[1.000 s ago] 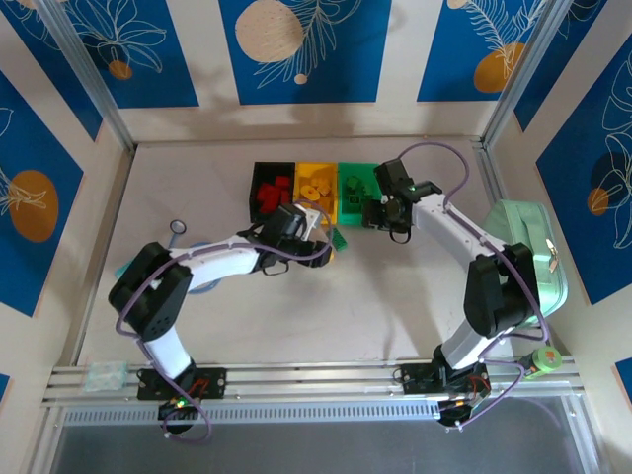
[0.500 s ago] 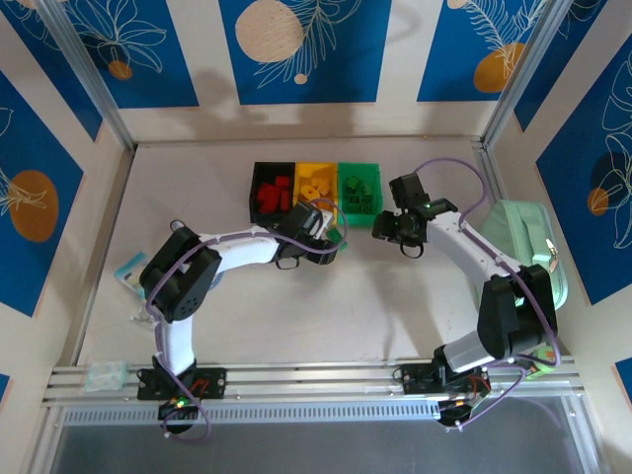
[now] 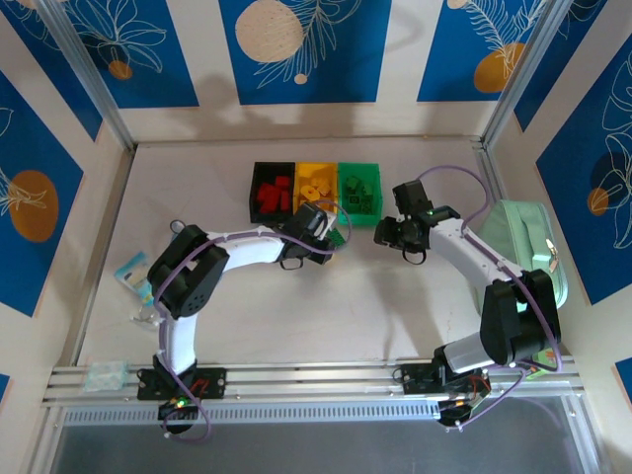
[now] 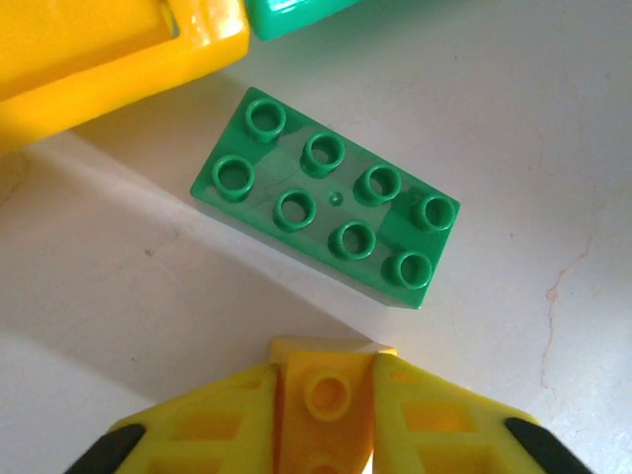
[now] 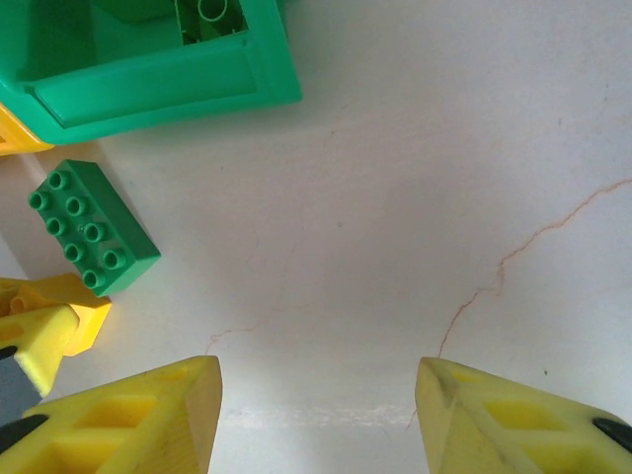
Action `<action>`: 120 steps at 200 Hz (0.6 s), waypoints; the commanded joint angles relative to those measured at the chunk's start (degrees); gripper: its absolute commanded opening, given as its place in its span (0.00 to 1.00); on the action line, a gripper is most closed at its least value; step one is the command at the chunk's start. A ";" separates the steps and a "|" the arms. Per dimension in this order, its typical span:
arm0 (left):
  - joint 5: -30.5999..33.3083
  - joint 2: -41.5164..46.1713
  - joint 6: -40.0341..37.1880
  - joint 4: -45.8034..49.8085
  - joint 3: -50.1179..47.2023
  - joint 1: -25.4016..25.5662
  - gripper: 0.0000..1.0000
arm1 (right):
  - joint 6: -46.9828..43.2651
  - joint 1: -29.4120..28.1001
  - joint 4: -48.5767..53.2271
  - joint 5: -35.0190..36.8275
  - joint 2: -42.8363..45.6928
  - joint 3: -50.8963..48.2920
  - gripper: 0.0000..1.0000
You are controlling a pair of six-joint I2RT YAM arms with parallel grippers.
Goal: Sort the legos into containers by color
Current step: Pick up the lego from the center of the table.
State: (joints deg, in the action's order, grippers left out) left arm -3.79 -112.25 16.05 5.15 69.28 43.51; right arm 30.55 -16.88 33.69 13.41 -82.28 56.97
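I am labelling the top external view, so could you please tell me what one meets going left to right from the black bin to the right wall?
black bin → yellow bin → green bin → right gripper → mint-green case

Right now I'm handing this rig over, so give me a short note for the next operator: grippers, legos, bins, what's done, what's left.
Left gripper: shut on a yellow lego, beside the yellow bin.
Right gripper: open and empty, over the table near the green bin.
Done: red legos lie in the black bin; the yellow and green bins hold matching bricks.
Loose: one green lego, studs up, on the table just outside those two bins.
Left: drop the held yellow lego into the yellow bin, then put the green lego in the green bin.
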 commanded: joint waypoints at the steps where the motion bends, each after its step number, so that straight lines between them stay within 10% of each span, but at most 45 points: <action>1: 1.66 -0.03 -0.33 1.95 -0.14 0.81 0.20 | 1.10 0.53 -0.81 -1.45 2.19 -1.22 0.55; 120: 6.23 6.42 0.23 7.52 4.38 -1.28 0.16 | 1.84 -0.69 -2.40 -3.14 3.69 -5.00 0.55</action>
State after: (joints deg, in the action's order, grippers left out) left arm 0.56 -108.44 16.14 10.28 70.11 43.38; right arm 31.57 -16.93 31.51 11.49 -80.60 53.06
